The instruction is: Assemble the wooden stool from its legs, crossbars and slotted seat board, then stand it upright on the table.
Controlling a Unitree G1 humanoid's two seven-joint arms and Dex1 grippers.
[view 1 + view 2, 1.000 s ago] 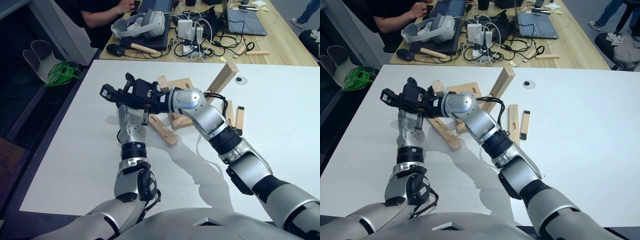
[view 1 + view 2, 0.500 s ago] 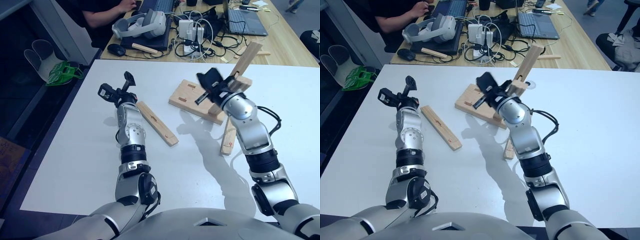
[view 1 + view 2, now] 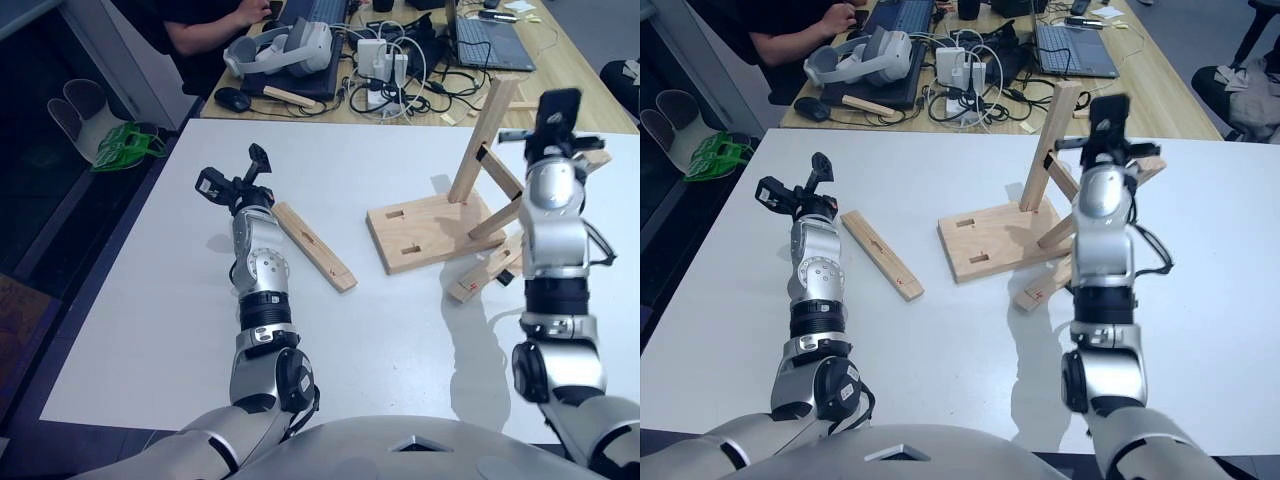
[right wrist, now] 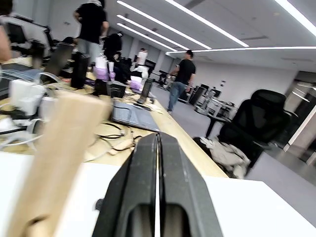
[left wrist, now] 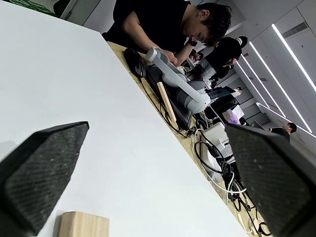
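Swung over to its own side since half a second ago, the right gripper point(image 3: 558, 100) is now raised high over the far right part of the smooth white table point(image 3: 400, 340). The flat pale wooden seat board with two rectangular slots point(image 3: 430, 232) has shifted rightward with it and lies flat. One square-cut wooden leg point(image 3: 485, 130) rises from the board (leaning a little), with a short slanted crossbar point(image 3: 497, 172) against it. Another wooden bar with a red mark point(image 3: 483, 277) lies just beside the board. The left gripper point(image 3: 232, 172) has stayed in place, near a long loose plank point(image 3: 313, 246).

From the left wrist, two rough black pads point(image 5: 42, 173) stand well apart, released, over the plank's sawn end point(image 5: 84, 224).

From the right wrist, the smooth dark fingers point(image 4: 140, 187) are clenched together with nothing between them, and the leg point(image 4: 59, 148) is beside them.
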